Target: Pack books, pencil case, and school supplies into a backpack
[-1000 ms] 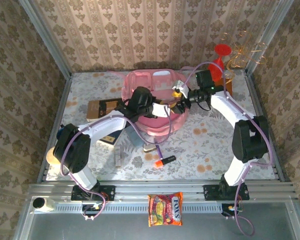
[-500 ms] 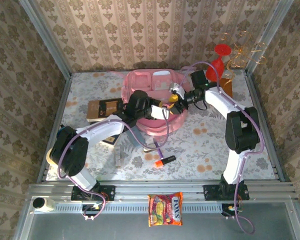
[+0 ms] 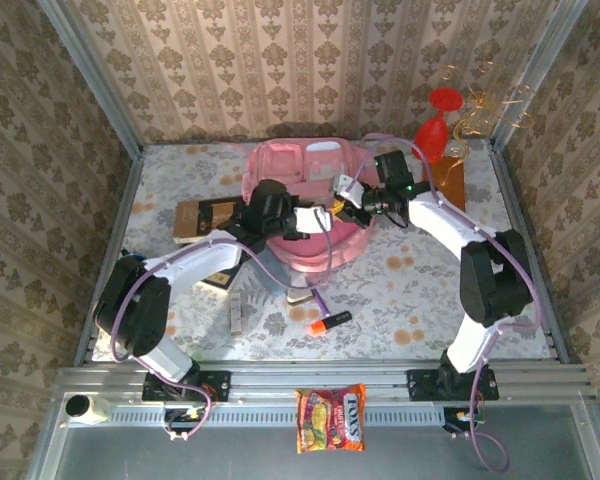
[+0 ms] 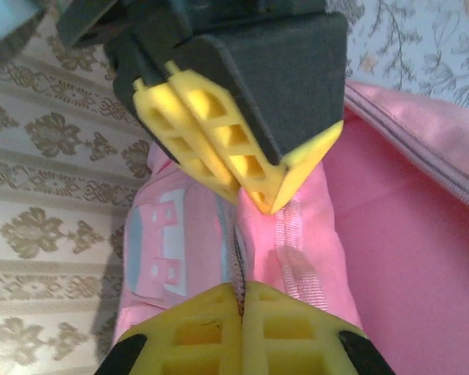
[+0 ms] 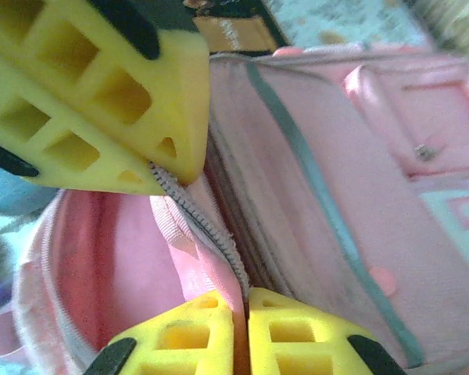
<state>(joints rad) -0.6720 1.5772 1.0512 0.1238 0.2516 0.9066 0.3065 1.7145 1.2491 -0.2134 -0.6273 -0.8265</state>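
upper centre of the top view | right gripper [image 5: 245, 295] has just clenched on the zip edge of the backpack [image 3: 305, 165] | left gripper [image 4: 241, 291] still clamped on the lip beside it — both now hold the mouth, ready to spread it | marker [image 3: 330, 323], brown book [image 3: 205, 218] lie outside — unpacked

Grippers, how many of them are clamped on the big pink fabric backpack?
2. The left gripper pinches the zippered rim of the pink fabric backpack; the right gripper pinches that rim close beside it, at the open mouth.
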